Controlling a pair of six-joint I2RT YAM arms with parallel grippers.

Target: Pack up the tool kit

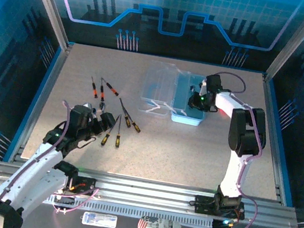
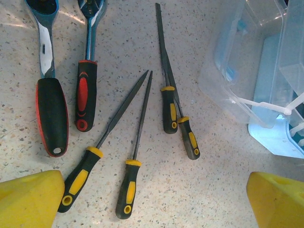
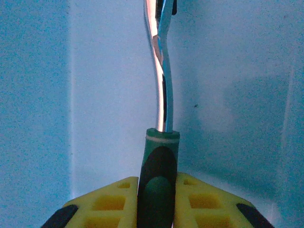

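Wrench [image 3: 159, 156], green-handled, is pinched between the right gripper's [image 3: 157, 192] pads, low inside the blue case [image 1: 188, 120]. Watch your release: if it's let go tilted, the head could ride up a wall and foul the clear lid [image 1: 159, 83]. Other case contents: cannot tell. Left gripper [image 2: 154, 202] hangs wide open and empty over files [image 2: 129, 187] on the table [image 1: 192, 155].

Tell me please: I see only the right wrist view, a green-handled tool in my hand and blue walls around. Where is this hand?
Observer: The right hand, gripping the green-handled tool, is over the blue case, on the far half of the table.
Operator: Where is the lid?
Observer: The clear lid lies open, left of the case.
Operator: And the left hand?
Observer: The left hand is open above four yellow-handled files on the table.
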